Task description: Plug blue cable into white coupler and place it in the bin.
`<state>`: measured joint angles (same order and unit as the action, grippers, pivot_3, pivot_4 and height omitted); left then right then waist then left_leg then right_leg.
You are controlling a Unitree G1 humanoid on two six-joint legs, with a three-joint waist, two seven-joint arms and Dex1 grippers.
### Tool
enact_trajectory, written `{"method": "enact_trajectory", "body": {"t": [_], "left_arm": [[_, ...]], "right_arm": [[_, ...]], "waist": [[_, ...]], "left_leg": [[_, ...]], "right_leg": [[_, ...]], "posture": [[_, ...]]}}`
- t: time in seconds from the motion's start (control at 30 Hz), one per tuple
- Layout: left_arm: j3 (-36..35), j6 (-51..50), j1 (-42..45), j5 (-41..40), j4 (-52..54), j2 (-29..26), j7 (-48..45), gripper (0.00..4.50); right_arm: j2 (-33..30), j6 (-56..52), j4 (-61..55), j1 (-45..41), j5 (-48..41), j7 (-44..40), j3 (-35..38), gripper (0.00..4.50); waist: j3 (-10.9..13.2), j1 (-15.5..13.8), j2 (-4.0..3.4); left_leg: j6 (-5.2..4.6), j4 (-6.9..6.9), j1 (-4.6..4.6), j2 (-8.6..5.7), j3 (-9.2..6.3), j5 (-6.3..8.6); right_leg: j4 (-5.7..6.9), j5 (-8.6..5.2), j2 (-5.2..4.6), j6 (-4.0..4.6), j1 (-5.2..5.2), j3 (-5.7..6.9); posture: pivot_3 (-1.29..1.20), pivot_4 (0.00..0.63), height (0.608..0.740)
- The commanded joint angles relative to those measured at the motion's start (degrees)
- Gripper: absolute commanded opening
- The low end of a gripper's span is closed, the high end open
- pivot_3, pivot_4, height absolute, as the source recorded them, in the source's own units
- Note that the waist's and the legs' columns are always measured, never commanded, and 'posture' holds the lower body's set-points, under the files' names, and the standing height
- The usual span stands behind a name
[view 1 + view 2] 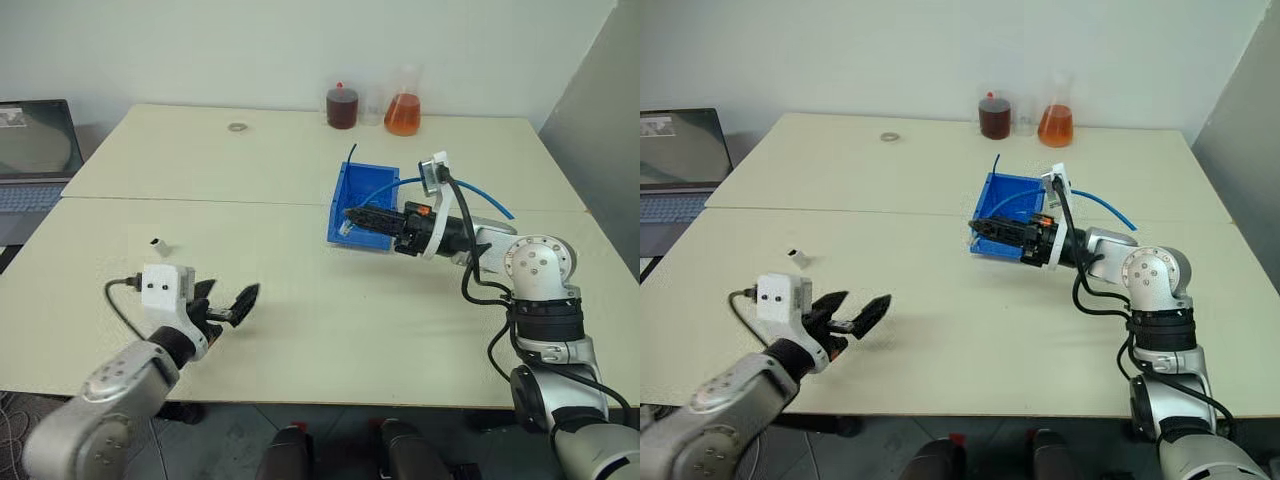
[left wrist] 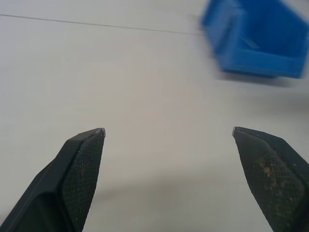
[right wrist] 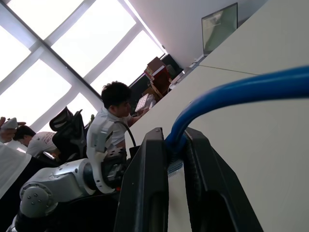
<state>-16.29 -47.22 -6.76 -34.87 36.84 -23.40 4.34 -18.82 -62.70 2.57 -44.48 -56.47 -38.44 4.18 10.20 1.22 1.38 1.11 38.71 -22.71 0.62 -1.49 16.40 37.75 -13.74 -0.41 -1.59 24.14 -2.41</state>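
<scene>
1. Blue cable (image 3: 251, 89) pinched between the shut fingers of the right gripper (image 1: 352, 217), held over the blue bin (image 1: 352, 190); rest of the cord arcs back over the right arm onto the table (image 1: 300, 300).
2. Left gripper (image 1: 232, 303) spread wide, empty, low over the table, well apart from the bin.
3. Small white coupler (image 1: 158, 243) probably the block on the table, beyond the left gripper; too small to be sure.
4. Cable likely light, springy, smooth-jacketed; best gripped just behind the plug, as now.
5. Coupler likely light, rigid, easily knocked; best taken by its flat sides.
6. No readable writing anywhere.
</scene>
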Motion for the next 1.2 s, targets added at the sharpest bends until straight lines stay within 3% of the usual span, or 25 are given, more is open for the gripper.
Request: {"method": "enact_trajectory", "body": {"t": [0.03, 0.27, 0.43, 0.73, 1.17, 1.2], "left_arm": [[0.96, 6.27, 5.09, 13.93, -9.99, 6.32, 14.16, 4.45], [-5.57, 18.48, 22.78, 20.89, -34.72, 13.30, 24.18, 4.45], [-6.86, 26.20, 32.04, 23.54, -49.78, 10.94, 23.54, 4.45], [-9.51, 33.29, 41.38, 23.12, -67.69, 8.73, 23.24, 4.45], [-9.96, 38.10, 46.54, 23.68, -77.86, 6.35, 23.92, 4.45], [-10.19, 38.17, 46.54, 23.52, -78.03, 6.34, 24.14, 4.10]], "right_arm": [[0.14, 1.72, 0.33, -2.37, 1.36, -1.96, -0.22, 0.17], [0.06, 1.67, 0.79, -3.09, 2.95, -2.26, -0.28, 0.17], [0.03, 1.43, 0.34, -3.10, 3.69, -1.97, 0.12, 0.17], [0.69, 1.31, 0.07, -2.94, 3.60, -0.78, 0.65, 0.17], [0.99, 1.15, -0.51, -2.43, 3.31, 0.14, 1.11, 0.17], [0.98, 1.16, -0.52, -2.44, 3.32, 0.22, 1.17, 0.17]], "waist": [[0.00, 0.00, 0.00], [-0.02, -0.22, 0.11], [-0.02, -0.05, 0.12], [-0.03, 0.24, 0.11], [-0.03, 0.29, 0.11], [-0.03, 0.29, 0.11]], "left_leg": [[0.00, 0.01, -0.01, 0.01, 0.01, 0.00], [0.00, 0.05, -0.07, -0.01, -0.03, 0.00], [-0.01, 0.05, -0.11, -0.05, -0.01, 0.00], [0.00, 0.05, -0.10, -0.10, -0.04, 0.00], [0.00, 0.06, -0.07, -0.12, -0.05, 0.00], [0.00, 0.06, -0.07, -0.12, -0.05, -0.01]], "right_leg": [[-0.01, 0.02, 0.00, -0.03, 0.00, 0.00], [0.05, 0.09, -0.04, -0.03, 0.02, 0.11], [0.04, 0.21, -0.11, -0.09, 0.07, 0.11], [0.13, 0.23, -0.21, -0.11, 0.08, 0.16], [0.21, 0.23, -0.44, -0.11, 0.10, 0.18], [0.21, 0.23, -0.44, -0.11, 0.10, 0.18]], "posture": [[0.00, 0.150, 0.740], [0.00, 0.150, 0.740], [0.00, 0.150, 0.740], [0.00, 0.150, 0.740], [0.00, 0.150, 0.740], [0.00, 0.150, 0.740]]}}
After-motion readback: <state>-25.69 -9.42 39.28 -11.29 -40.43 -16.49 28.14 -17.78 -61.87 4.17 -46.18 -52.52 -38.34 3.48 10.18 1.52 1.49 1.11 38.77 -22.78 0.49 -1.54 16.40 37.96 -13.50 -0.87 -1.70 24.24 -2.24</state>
